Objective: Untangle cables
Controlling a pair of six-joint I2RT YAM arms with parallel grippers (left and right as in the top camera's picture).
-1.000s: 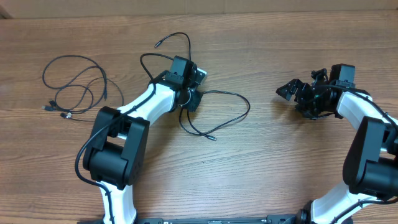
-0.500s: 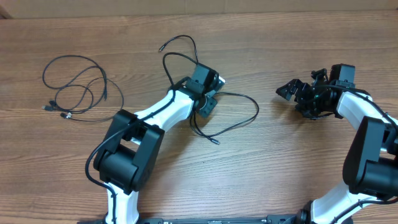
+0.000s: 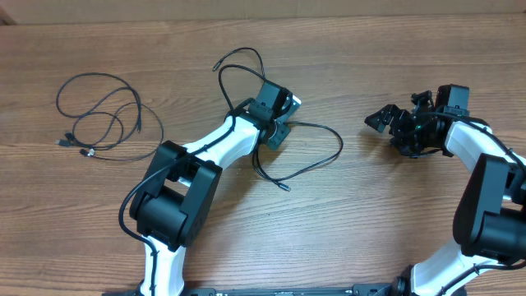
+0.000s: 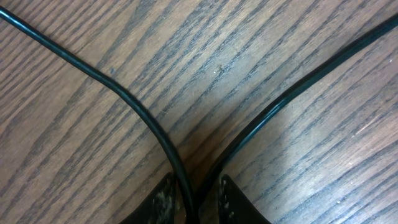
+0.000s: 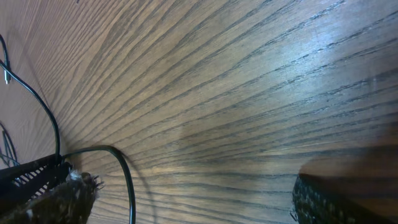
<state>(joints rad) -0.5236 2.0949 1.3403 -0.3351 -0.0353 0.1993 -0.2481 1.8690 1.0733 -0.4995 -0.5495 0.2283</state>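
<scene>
Right now I am closing my left claw [image 4: 194, 202] on a cable [image 3: 339, 145] near the middle of the wooden table [image 3: 394, 49]. In my left wrist view two strands of it are running together into the narrow gap between my fingertips [image 4: 163, 200], not yet pinched there. It is thin, glossy and black, far thinner than my arms, and it is lying flat on the wood wherever it is not between my fingertips.

From my left claw one part is rising toward the far side in a tall loop, ending in a small plug that is pointing left. The other part is swinging out to the right in a wide, flattened loop and coming back toward the near side, where its small tip is pointing down and to the right. Taken as a whole, its long axis is running diagonally, from far-left to near-right.

A second cable [image 3: 99, 76] is lying well apart at the left side of the table, coiled in a few loose overlapping rings with its plug ends lying at the lower left of the coil.

My right claw [image 5: 189, 190] is hanging over bare wood at the right with its fingers spread wide, released.
</scene>
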